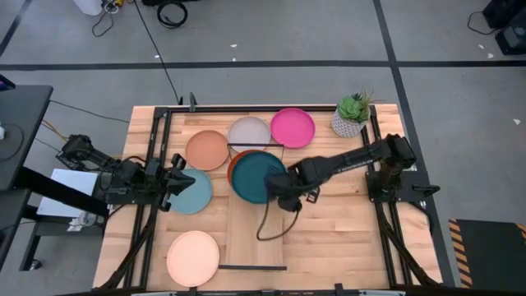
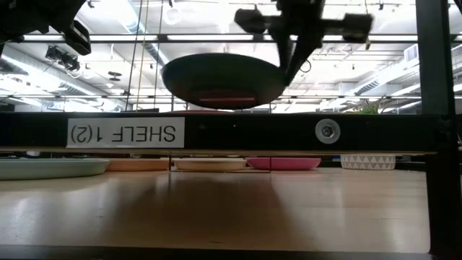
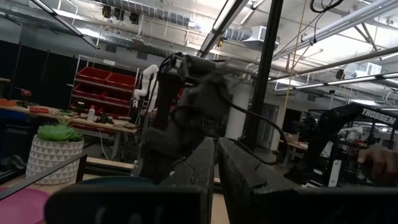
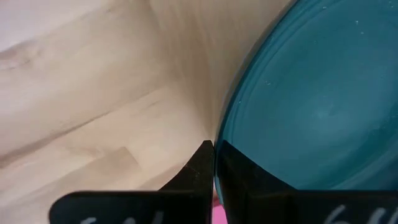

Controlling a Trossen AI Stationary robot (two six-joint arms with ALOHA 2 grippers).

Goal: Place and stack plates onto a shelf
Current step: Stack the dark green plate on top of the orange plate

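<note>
My right gripper [image 1: 285, 196] is shut on the dark teal plate [image 1: 257, 175], which hangs in the air over the far part of the light-wood shelf [image 1: 255, 226]. The low view shows this plate [image 2: 220, 79] well above the shelf board. An orange plate [image 1: 234, 159] shows under its far left edge. My left gripper [image 1: 177, 182] is shut and empty, raised over the light teal plate [image 1: 193, 193], which lies flat on the table. The tan [image 1: 207, 150], grey [image 1: 249, 131], magenta [image 1: 292, 127] and peach [image 1: 193, 257] plates also lie flat on the table. The blue plate is out of view. My right gripper pinches the dark teal plate's rim [image 4: 219, 144] between its two fingers, on the plate's near right side [image 1: 279, 189]. The fingers come slanting from the table's right. The plate is lifted clear and roughly level, hollow side up.
A potted green plant [image 1: 352, 115] stands at the far right corner. A black frame [image 1: 156, 123] runs around the table. A black bar [image 1: 253, 267] closes the shelf's near end. Bare wood lies on the near right of the table [image 1: 337, 238].
</note>
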